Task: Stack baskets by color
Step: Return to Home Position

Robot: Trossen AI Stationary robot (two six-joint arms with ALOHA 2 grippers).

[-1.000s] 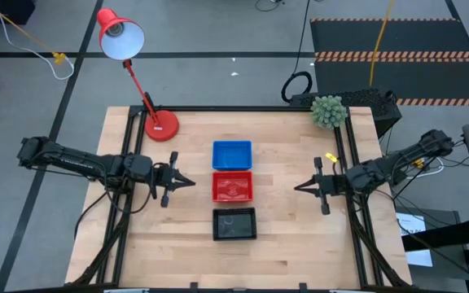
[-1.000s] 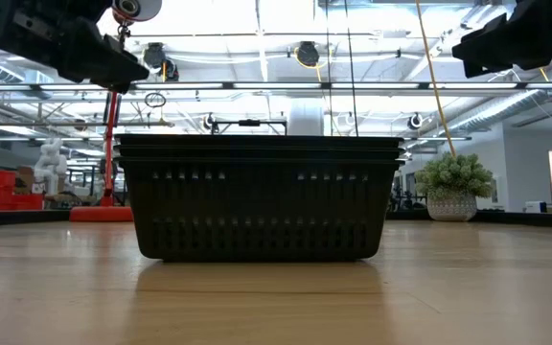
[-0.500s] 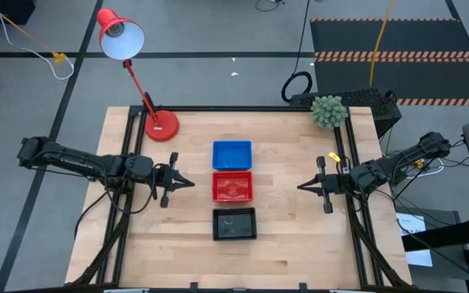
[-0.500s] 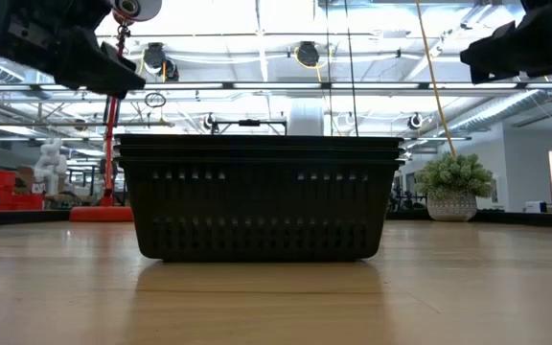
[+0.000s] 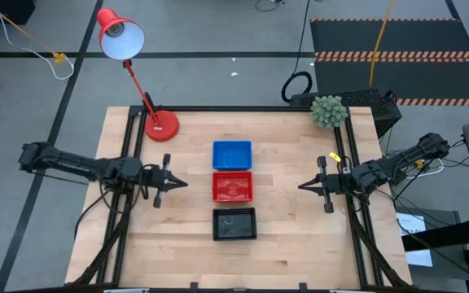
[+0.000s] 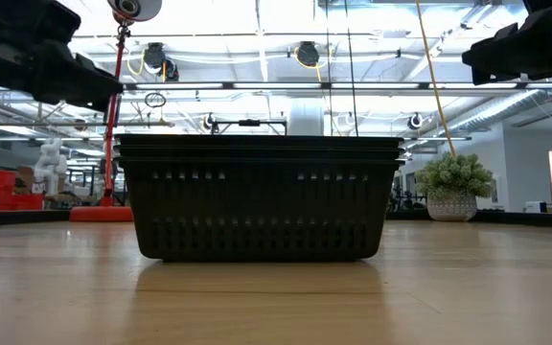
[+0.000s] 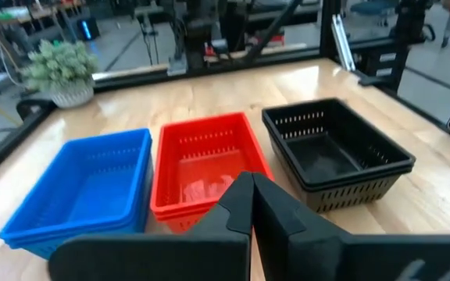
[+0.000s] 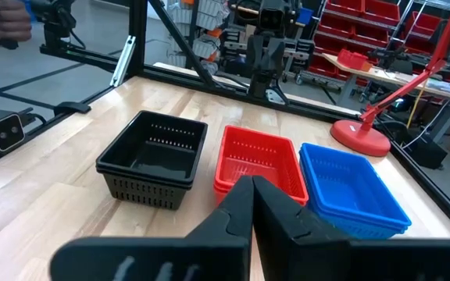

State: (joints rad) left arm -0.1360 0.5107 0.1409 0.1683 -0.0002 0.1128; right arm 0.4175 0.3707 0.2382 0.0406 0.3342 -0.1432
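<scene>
Left end effector (image 5: 182, 182): fingers pressed together, nothing held, hovering over the left side of the table (image 5: 300, 252), tip pointing at the centre. Right end effector (image 5: 302, 186): also closed on nothing, mirrored over the right side. You have both well apart from the baskets, which I read as a parked pose that keeps the arms out of the work.

Between them, one column down the middle:
- blue stack (image 5: 231, 154), toward the lamp (image 5: 121, 37) end
- red stack (image 5: 231, 186), centre
- black stack (image 5: 234, 224), opposite end; the low view shows its rims nested level

Judgement: sorting looks finished, with nothing left to grasp.
</scene>
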